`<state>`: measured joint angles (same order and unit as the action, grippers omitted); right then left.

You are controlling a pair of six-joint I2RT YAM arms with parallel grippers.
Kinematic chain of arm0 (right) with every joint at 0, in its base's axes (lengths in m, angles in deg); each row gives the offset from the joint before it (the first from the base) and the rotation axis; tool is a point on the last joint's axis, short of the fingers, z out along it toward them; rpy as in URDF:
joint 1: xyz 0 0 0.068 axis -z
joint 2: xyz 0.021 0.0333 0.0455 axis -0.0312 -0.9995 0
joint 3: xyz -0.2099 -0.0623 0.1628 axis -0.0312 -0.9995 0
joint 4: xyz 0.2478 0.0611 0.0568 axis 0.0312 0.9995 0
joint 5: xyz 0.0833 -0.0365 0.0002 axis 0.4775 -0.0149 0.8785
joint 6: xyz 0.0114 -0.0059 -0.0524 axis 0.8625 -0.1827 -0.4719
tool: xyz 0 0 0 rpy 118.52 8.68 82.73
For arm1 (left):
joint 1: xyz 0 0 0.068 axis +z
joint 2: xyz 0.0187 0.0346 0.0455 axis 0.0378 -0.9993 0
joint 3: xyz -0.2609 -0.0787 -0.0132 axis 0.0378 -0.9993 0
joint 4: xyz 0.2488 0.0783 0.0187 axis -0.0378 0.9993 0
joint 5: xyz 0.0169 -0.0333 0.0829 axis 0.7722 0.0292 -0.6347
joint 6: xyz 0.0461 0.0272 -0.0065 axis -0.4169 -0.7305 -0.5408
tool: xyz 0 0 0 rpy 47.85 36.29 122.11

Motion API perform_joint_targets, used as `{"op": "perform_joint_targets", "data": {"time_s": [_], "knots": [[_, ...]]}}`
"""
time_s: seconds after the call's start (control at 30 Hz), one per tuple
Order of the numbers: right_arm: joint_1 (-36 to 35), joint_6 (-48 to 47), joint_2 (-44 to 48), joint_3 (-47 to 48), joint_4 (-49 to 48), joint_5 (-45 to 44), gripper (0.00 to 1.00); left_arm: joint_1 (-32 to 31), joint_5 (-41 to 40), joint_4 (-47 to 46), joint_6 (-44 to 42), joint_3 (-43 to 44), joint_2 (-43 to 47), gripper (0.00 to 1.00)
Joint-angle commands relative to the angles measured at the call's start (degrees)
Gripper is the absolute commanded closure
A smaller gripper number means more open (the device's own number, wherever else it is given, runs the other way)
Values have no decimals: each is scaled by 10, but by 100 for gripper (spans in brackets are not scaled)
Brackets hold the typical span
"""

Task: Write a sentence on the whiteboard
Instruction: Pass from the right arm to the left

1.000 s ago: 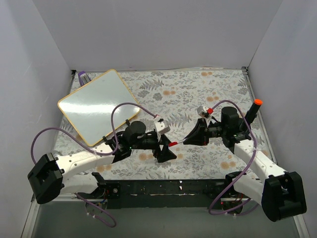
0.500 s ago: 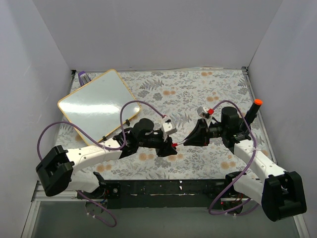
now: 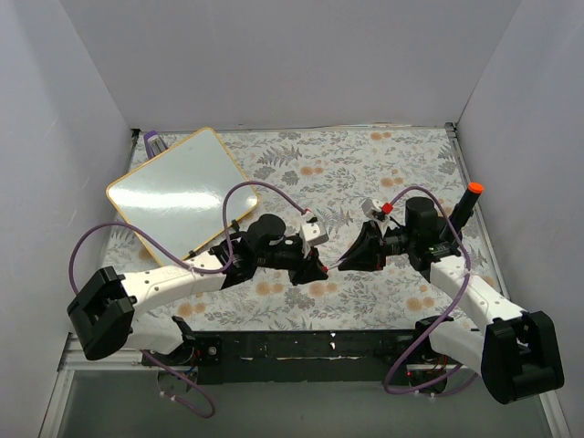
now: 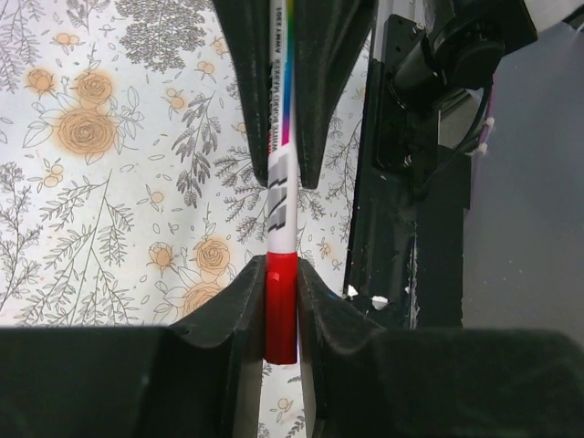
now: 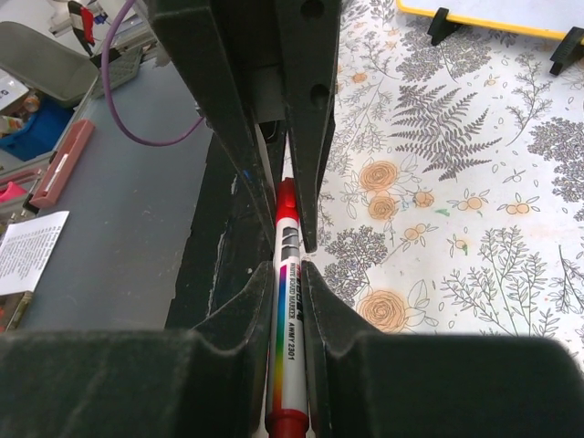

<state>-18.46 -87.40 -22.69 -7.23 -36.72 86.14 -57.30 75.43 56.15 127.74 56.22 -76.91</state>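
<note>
- The whiteboard (image 3: pixel 175 196) stands tilted at the far left, well apart from both pincers.
- Near centre, the left gripper (image 3: pixel 317 265) is closed narrow on the marker (image 4: pixel 282 228), pinching its red cap (image 4: pixel 281 315).
- Just right of it, the right gripper (image 3: pixel 347 262) clamps the same marker's white barrel.

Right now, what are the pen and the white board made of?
The marker looks like smooth plastic: a glossy white barrel with a printed rainbow stripe and a shiny red cap. The whiteboard seems to be a slick coated panel, judging by its pale sheen. Its thin yellow-orange frame is probably plastic, though that is hard to tell.
</note>
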Motion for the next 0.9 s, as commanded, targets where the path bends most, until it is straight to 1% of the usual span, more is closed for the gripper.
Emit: {"op": "perform_joint_targets", "data": {"time_s": [0.0,0.03,0.13,0.27,0.33,0.43,0.5,0.6,0.7,0.73,0.87], "knots": [[-4,-34,0,6,19,14,99,-2,7,12,-22,34,-8,90],[-4,-43,0,7,26,13,99,-2,7,16,-24,36,-9,95],[-7,-66,-2,14,57,6,99,-2,5,36,-38,42,-7,100],[-13,-108,-7,26,88,-6,99,-2,-10,88,-58,57,1,100],[-17,-127,-8,29,116,-11,99,-2,-18,99,-63,60,6,100],[-21,-144,-9,32,131,-19,99,-3,-24,111,-65,62,15,100],[-23,-154,-10,34,139,-22,99,-2,-29,113,-66,62,20,96],[-27,-171,-10,37,153,-29,99,-2,-35,119,-67,64,24,94],[-31,-185,-13,40,168,-38,99,-3,-37,129,-72,71,28,96],[-33,-195,-13,42,173,-41,99,-2,-37,134,-72,72,28,100],[-40,-222,-15,47,196,-56,99,-2,-37,142,-80,79,32,100]]}}
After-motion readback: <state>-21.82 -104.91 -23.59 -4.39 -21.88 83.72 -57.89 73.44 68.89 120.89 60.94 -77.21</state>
